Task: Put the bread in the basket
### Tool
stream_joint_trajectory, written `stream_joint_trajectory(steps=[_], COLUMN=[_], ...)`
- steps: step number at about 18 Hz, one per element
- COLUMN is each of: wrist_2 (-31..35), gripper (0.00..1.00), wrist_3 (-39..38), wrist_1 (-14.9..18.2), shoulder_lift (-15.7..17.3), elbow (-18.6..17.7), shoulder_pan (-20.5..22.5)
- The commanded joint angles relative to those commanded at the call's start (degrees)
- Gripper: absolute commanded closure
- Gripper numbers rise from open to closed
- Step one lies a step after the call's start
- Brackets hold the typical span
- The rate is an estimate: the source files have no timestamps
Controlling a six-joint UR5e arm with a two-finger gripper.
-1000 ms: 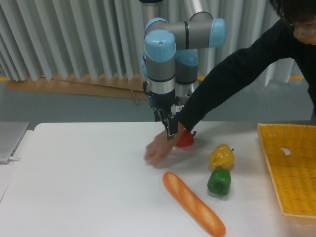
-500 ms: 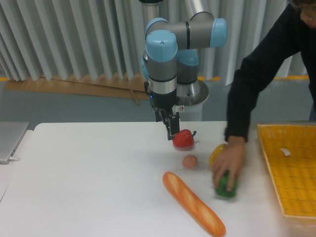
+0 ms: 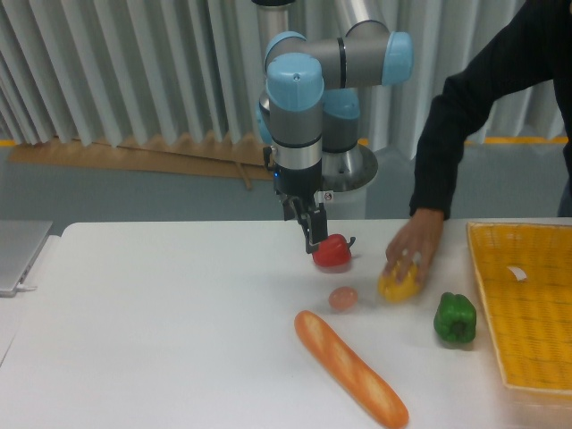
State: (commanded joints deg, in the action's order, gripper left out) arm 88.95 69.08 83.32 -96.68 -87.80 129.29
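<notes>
A long, slim, glossy orange-tan toy baguette (image 3: 351, 367) with pale diagonal slashes lies flat on the white table (image 3: 152, 331) in the lower middle of the frame, slanting from its upper-left end down toward the bottom edge at the right, with nothing gripping or touching it. The large, rectangular, bright yellow woven basket (image 3: 529, 308) with low sides sits at the right edge of the frame, well apart from the baguette, and a small white tag (image 3: 516, 273) lies inside it near its upper part. The grey and light-blue robot arm (image 3: 308, 85) stands in the upper centre, and its dark two-finger gripper (image 3: 312, 238) hangs above the table just left of a small red toy pepper (image 3: 333, 253); it holds nothing, but whether its fingers are spread or closed cannot be told from this angle. Just below the red pepper, a small round pinkish-tan toy egg (image 3: 343, 298) rests on the table close to the upper-left end of the baguette. To the right of the egg, a person's hand (image 3: 412, 249), reaching in from the upper right on a black-sleeved arm (image 3: 483, 98), rests on top of a yellow toy pepper (image 3: 399, 284). A green toy pepper (image 3: 455, 318) stands between the yellow pepper and the basket, near the basket's left rim. A flat grey object (image 3: 18, 252) lies at the left edge of the frame.
</notes>
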Motion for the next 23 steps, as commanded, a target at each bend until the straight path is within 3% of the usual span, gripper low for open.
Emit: stream_joint_trajectory(steps=[15,17,19,23], wrist_2=[0.1,-0.4,-0.3,5.2], gripper=[0.0,0.0,0.0,0.0], wrist_3=[0.0,-0.3,-5.9,-30.7], wrist_1=[-0.1,-0.5,-2.1,-9.0], shoulder_lift=[-0.1,0.3,0.0,-3.5], elbow=[-0.2,-1.6,-1.8,-1.8], shoulder_pan=[1.2,3.3,4.9,3.9])
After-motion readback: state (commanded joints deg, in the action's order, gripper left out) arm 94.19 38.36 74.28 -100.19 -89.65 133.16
